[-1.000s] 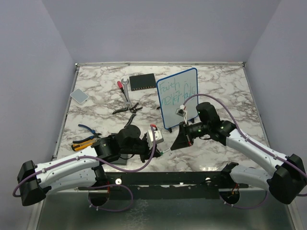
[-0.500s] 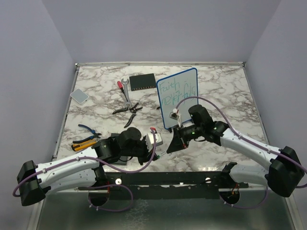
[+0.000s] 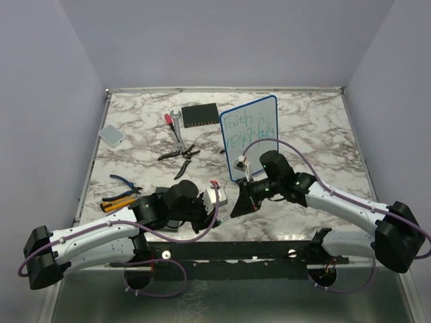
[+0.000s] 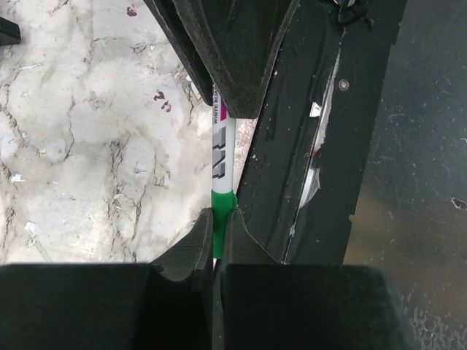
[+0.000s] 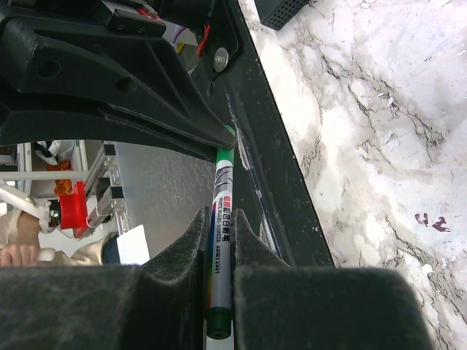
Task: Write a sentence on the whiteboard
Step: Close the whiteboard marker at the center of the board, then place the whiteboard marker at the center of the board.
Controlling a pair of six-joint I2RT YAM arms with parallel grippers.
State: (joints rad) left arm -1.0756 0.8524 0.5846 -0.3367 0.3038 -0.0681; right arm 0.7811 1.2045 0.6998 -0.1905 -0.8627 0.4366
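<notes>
Left gripper (image 4: pixel 217 227) and right gripper (image 5: pixel 218 219) are clamping opposite ends of a white-barrelled green marker (image 4: pixel 221 157), apparently capping it, while the blue-framed whiteboard (image 3: pixel 250 114) is standing upright behind them, displaying its green handwritten sentence (image 3: pixel 246 131).

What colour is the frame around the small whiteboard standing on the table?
The whiteboard has a blue frame, seen best in the top external view.

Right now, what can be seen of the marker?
The marker is a slim white plastic-looking barrel with printed lettering and a green end. It is held above the table at its near edge, gripped at both ends: the left pincer pinches the green end, the right pincer clamps the barrel. Tip hidden.
</notes>
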